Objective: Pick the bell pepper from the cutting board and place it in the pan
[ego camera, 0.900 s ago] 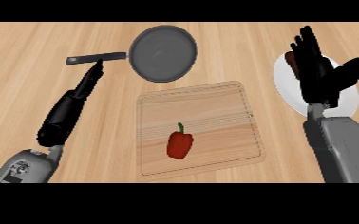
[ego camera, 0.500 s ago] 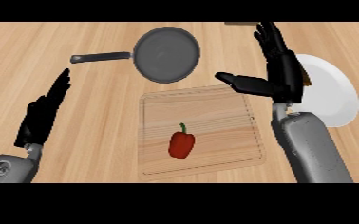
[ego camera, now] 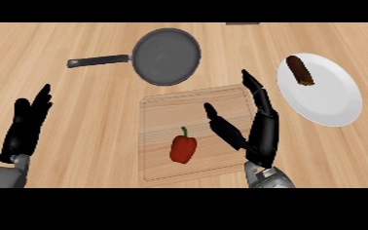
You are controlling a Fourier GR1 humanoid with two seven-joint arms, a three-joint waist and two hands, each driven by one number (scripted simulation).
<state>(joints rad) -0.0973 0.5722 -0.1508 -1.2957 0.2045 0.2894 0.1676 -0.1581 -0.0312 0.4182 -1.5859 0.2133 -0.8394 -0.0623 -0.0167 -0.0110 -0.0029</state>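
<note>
Head view of a light wooden tabletop (ego camera: 86, 102) with lengthwise grain. Centre: pale cutting board (ego camera: 169, 112); on its lower middle lies the red bell pepper (ego camera: 183, 148), green stem up. Right: white plate (ego camera: 323, 97) carrying a brown oblong item (ego camera: 300, 70). Above the board: dark pan (ego camera: 167, 56), handle pointing left. Right hand (ego camera: 260, 131) over the board's right part, just beside the pepper, fingers slightly bent, thumb spread, grasping nothing. Left hand (ego camera: 23, 126) at the lower left edge, fingers up and extended, likewise empty.

Bell pepper (ego camera: 183, 148) on cutting board (ego camera: 165, 112), right hand (ego camera: 260, 131) beside
</note>
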